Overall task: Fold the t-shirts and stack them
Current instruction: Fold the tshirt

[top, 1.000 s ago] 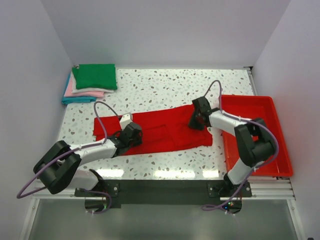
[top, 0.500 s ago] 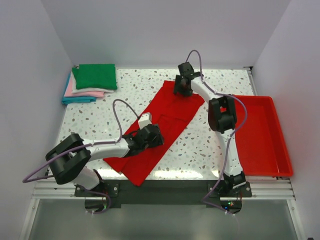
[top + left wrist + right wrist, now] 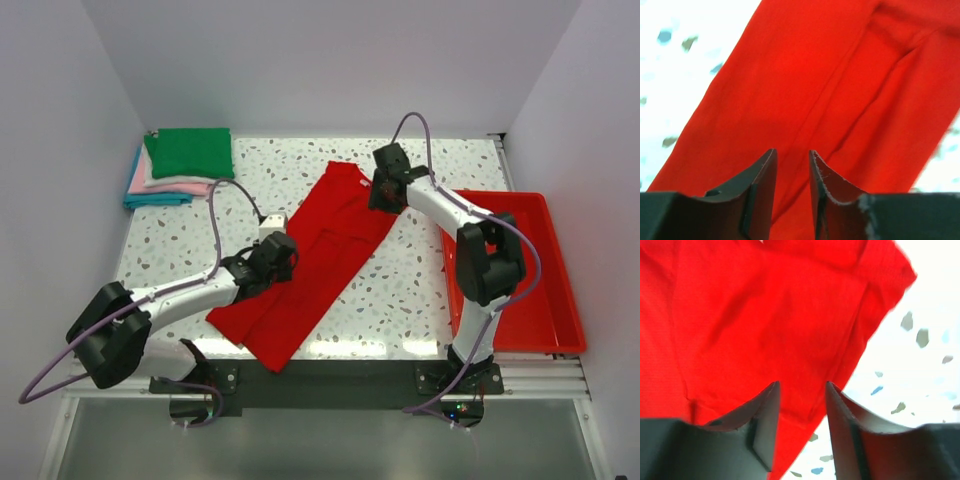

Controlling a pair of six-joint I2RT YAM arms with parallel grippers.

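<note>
place: robot lab cell | cue: white walls (image 3: 300,60), speckled table (image 3: 290,175)

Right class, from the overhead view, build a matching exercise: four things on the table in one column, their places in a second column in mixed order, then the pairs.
Things
1. red t-shirt
2. green t-shirt
3. red tray
4. blue t-shirt

Places
A. top of the folded stack, far left corner
B. right side of the table
C. spread diagonally across the middle
D. bottom of the folded stack

Pairs: 1-C, 2-A, 3-B, 4-D
</note>
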